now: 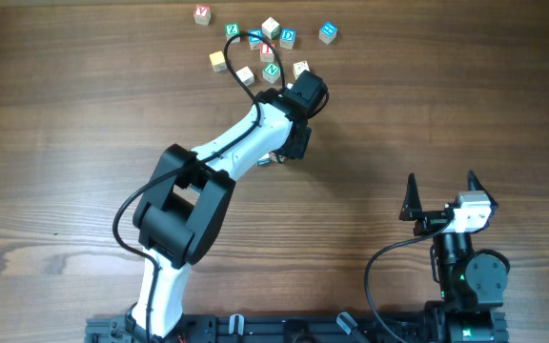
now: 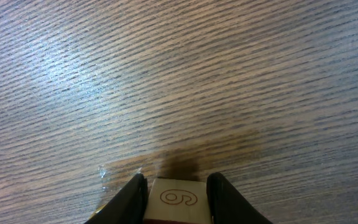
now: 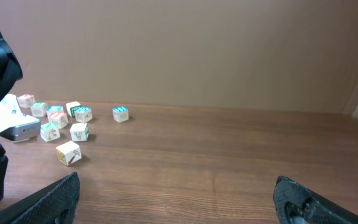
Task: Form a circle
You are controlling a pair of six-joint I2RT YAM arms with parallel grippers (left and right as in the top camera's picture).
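Note:
Small wooden letter cubes (image 1: 271, 27) lie in a loose cluster at the far middle of the table. Several of them stand roughly around a red-faced cube (image 1: 267, 48); I see no tidy circle. The same cubes (image 3: 79, 131) show at the left of the right wrist view. My left gripper (image 1: 274, 157) hangs just in front of the cluster, shut on a cream cube (image 2: 178, 198) with a red outlined "6" on its face, the fingers (image 2: 131, 196) pressing both its sides. My right gripper (image 1: 441, 186) stands wide open at the near right with nothing in it (image 3: 176, 190).
One cube (image 1: 202, 13) and a blue-lettered cube (image 1: 328, 32) sit apart from the cluster at the far edge. A tan cube (image 1: 218, 61) lies at the cluster's left. A scrap of clear film (image 2: 104, 171) lies on the wood by the left fingers.

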